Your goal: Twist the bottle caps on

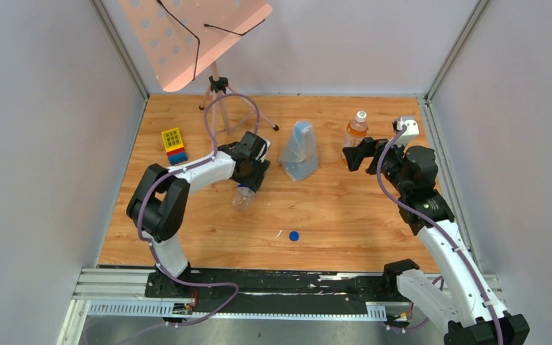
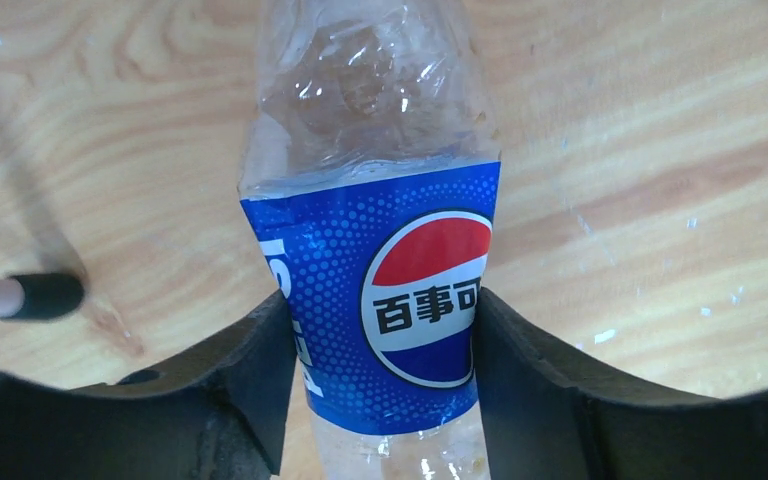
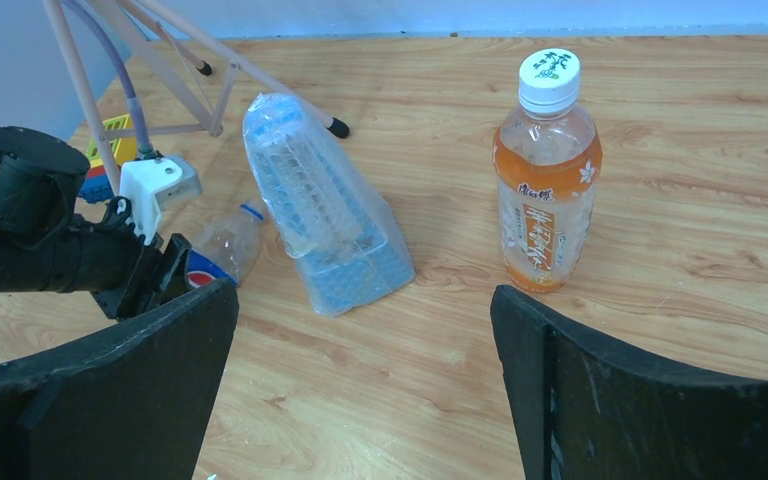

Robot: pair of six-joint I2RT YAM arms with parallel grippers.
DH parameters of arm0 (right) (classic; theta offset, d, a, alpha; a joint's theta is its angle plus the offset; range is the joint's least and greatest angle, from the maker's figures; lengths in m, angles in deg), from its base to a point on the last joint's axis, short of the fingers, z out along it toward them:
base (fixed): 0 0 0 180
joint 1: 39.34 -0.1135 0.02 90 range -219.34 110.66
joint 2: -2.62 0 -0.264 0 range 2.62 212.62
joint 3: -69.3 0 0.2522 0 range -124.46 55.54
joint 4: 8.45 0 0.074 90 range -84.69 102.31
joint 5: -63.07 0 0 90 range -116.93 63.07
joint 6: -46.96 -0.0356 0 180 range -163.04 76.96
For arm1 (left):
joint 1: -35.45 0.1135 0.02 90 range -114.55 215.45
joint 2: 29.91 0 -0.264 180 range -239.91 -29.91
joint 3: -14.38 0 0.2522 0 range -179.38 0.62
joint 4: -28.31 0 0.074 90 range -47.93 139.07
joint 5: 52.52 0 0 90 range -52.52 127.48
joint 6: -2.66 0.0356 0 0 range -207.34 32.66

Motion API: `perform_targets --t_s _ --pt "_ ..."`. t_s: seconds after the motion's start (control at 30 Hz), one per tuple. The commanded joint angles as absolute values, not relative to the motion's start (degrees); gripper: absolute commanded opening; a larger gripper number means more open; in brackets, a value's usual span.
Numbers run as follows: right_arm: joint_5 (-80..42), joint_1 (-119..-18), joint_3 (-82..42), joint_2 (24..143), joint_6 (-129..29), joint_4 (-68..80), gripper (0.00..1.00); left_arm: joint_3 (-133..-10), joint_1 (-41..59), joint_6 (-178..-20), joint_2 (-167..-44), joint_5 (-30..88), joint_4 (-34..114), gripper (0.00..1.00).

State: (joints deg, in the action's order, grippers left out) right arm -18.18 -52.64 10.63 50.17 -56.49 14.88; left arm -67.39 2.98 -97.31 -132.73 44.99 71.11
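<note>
Now, Pepsi bottle [image 2: 400, 290] being gripped.
It lies left of the plastic bag [image 3: 325, 215], left gripper [image 2: 380, 330] closing on its label; blue cap [image 1: 294, 235] in front of the bag; right of the bag, orange bottle [image 3: 545, 190] upright, white cap [image 3: 549, 78] on, right gripper [image 3: 365, 292] wide open.

Between the left jaws, the blue label on the Pepsi bottle [image 2: 375, 300] is showing the red, white and blue globe with 百事可 across it. Ahead of the right jaws, the orange bottle [image 3: 546, 190] and its white cap [image 3: 549, 78] are carrying marks too small to read.
</note>
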Motion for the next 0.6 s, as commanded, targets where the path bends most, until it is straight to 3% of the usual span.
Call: perform_targets --t_s 0.0,0.17,0.3,0.47,0.57 --pt "-16.45 -52.66 10.60 50.14 -57.39 12.92 0.99 -62.96 2.84 -99.46 -126.53 40.45 74.25 0.58" --pt "-16.06 -52.62 10.63 50.09 -57.46 13.04 0.99 -56.89 -0.02 -101.15 -120.10 39.24 76.21 0.58" --pt "-15.90 -52.66 10.80 50.13 -57.52 12.97 0.99 -53.05 -1.15 -103.84 -115.74 37.96 74.72 0.69" --pt "-15.21 -52.68 10.70 50.61 -57.62 13.04 0.99 -53.40 -1.19 -104.67 -114.46 40.20 73.03 0.96" --pt "-15.51 -52.64 10.74 50.45 -57.37 13.20 0.99 -54.51 -1.15 -104.61 -115.11 40.87 71.09 1.00"
